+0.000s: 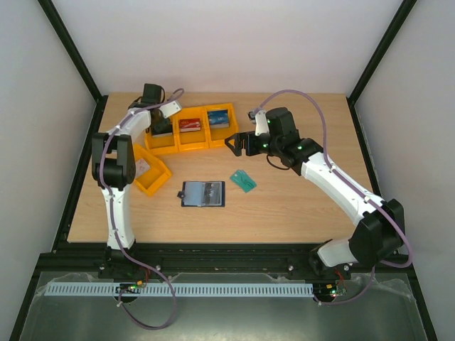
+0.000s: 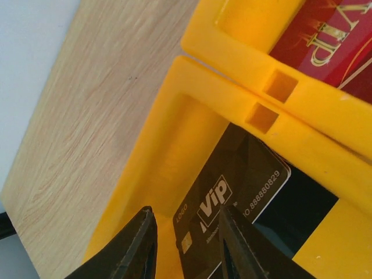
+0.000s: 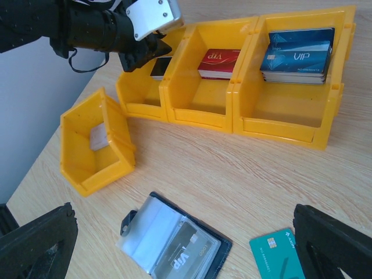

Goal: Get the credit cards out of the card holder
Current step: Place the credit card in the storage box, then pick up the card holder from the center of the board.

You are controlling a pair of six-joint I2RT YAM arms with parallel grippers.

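The card holder (image 1: 203, 193) lies open on the table, its clear sleeves up, with a dark VIP card (image 3: 187, 256) still in one sleeve. My right gripper (image 1: 238, 144) hovers above and beyond it, jaws wide open and empty (image 3: 183, 235). My left gripper (image 1: 161, 126) reaches down into the leftmost bin of the orange row. Its fingers (image 2: 186, 215) stand a little apart over a black VIP credit card (image 2: 238, 186) lying in that bin; nothing sits between them. Red credit cards (image 3: 220, 61) fill the middle bin, blue ones (image 3: 297, 52) the right bin.
The three orange bins (image 1: 190, 145) stand in a row at the back. A fourth orange bin (image 1: 151, 177) sits tilted at the left with a pale card (image 3: 99, 136) inside. A teal-green card (image 1: 244, 180) lies right of the card holder.
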